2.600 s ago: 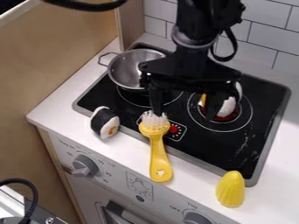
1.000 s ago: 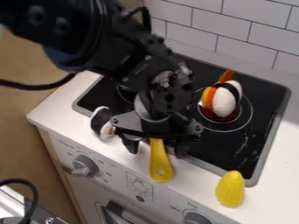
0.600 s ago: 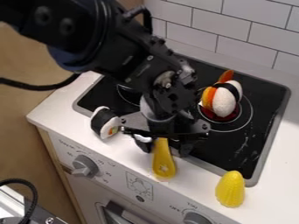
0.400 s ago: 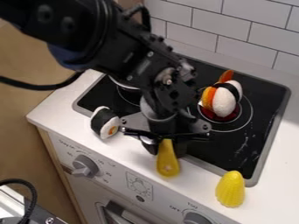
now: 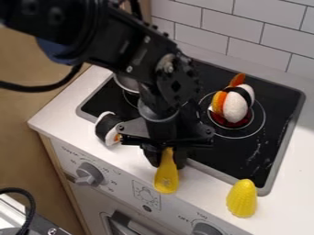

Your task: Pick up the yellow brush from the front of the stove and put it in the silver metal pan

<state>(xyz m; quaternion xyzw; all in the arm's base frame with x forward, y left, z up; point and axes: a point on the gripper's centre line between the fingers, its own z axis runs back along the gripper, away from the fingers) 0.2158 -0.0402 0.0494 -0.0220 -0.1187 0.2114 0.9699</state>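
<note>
While the gripper was clenched around the yellow utensil, we found the utensil's long axis running down the view from between the fingertips, its rounded end near the white counter's front edge.

Bright, soft light falls on the white counter and wall tiles; the tan panel at left is dimmer, and the black arm sinks into deep shade.
</note>
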